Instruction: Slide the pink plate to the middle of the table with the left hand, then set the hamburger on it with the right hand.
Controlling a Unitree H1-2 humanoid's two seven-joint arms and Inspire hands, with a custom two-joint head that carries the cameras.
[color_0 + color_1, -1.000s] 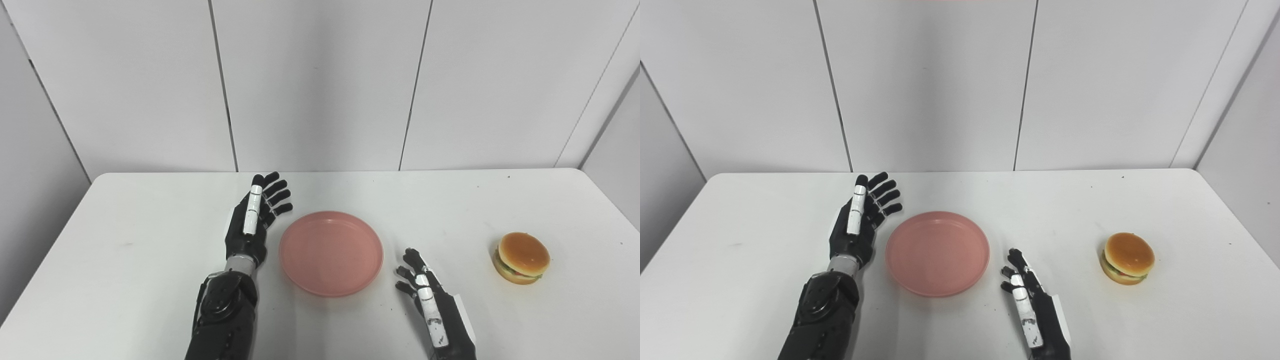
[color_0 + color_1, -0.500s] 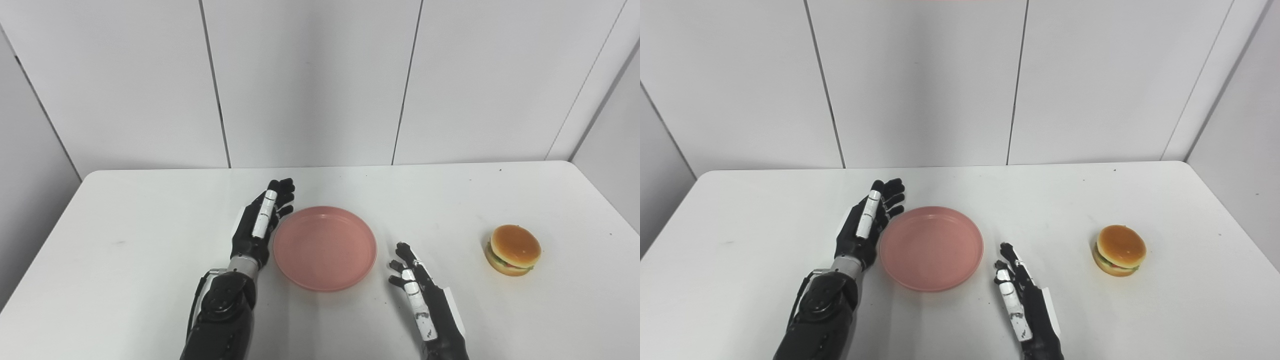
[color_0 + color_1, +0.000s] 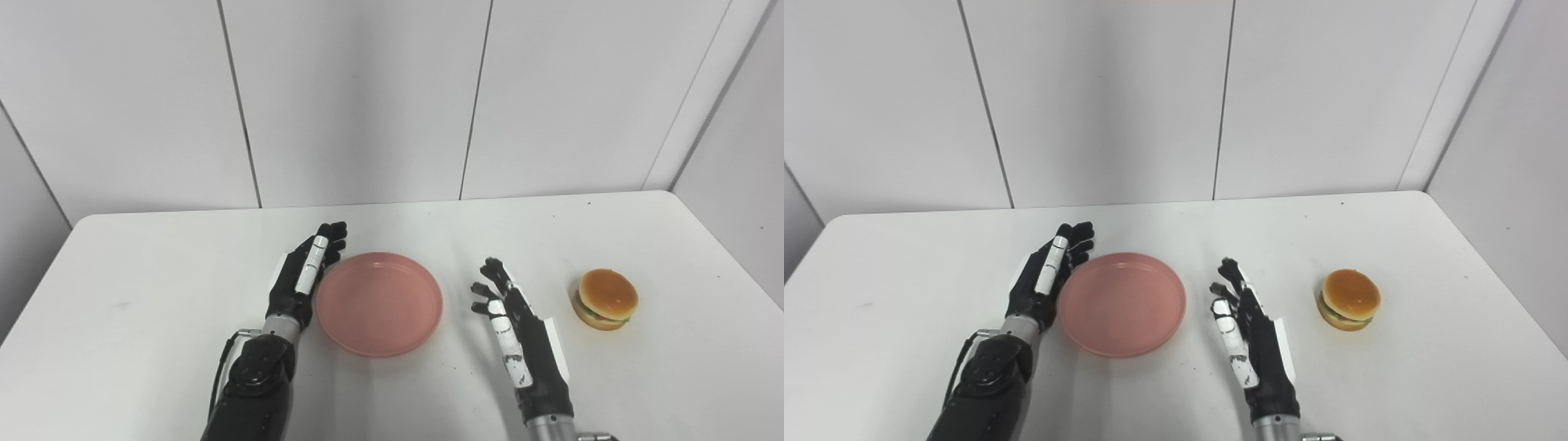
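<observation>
both hands empty, fingers spread: left hand [image 3: 304, 277] hides plate [image 3: 380, 304] rim contact.

**Robot test cell / lab bench, not a home or kitchen**

Bare white table [image 3: 153, 343] with rounded corners, pushed into a corner of plain white wall panels [image 3: 361, 98] with dark vertical seams. Panels wrap the sides too, so it reads as a boxed-in enclosure. Even, flat lighting, nothing decorative on the walls. Table surface shows small dark specks and scuffs. Props are staged: one pink plate [image 3: 380, 304] and one hamburger [image 3: 607, 291] that looks like a toy, lying straight on the table. Two black robot arms with fingered hands, left hand [image 3: 301, 278] and right hand [image 3: 520, 334], come in from the near edge. Looks like a manipulation data-collection setup.
</observation>
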